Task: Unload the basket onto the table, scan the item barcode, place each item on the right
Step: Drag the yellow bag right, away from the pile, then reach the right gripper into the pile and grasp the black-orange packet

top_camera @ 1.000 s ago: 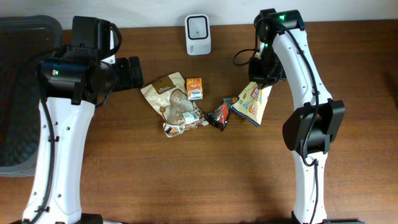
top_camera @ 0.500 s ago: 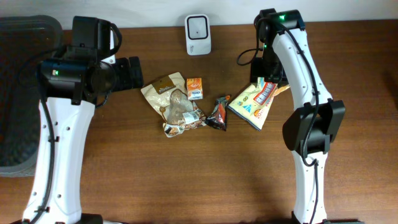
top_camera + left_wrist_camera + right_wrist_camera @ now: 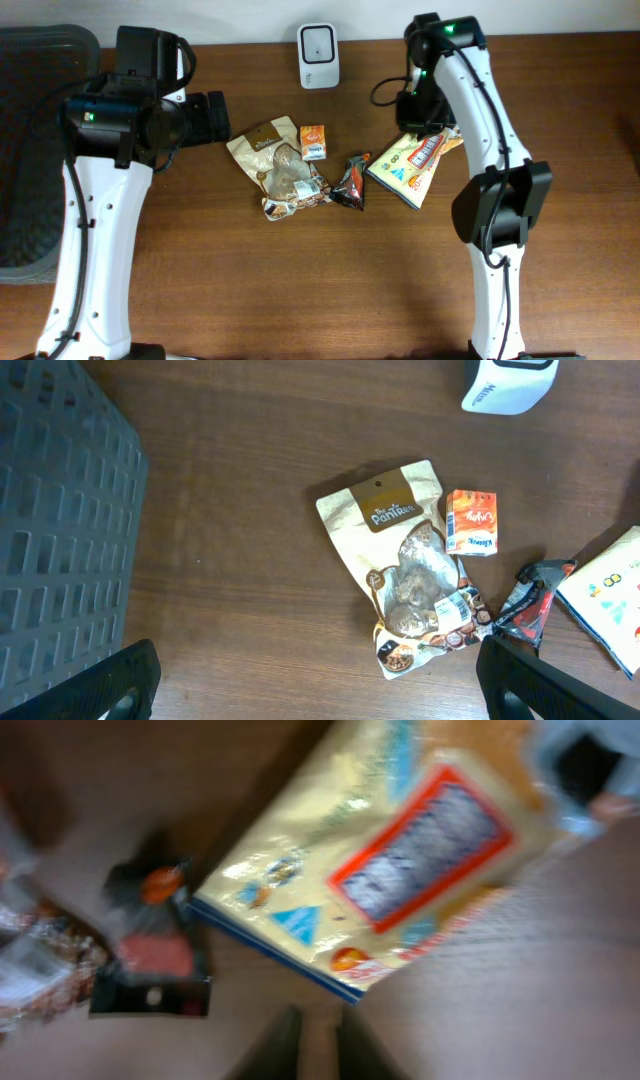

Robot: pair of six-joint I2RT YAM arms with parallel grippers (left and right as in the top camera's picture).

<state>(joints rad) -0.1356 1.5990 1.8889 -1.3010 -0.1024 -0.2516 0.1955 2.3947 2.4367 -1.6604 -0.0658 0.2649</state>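
The white barcode scanner stands at the table's back edge; the left wrist view catches its lower part. A yellow snack bag with a red-framed label lies flat on the table, and it fills the top of the blurred right wrist view. My right gripper hovers over the bag's far end. Its fingers are almost together, with nothing between them, and the bag is below. My left gripper hangs wide open and empty, left of the pile.
A brown snack pouch, a small orange carton and a dark red wrapper lie mid-table. A dark grey basket sits at the left edge. The wrapper lies just left of the yellow bag.
The right gripper let go of the yellow bag, which dropped from a hanging tilt to lie flat. Its jaws have opened slightly. The left arm has not moved.
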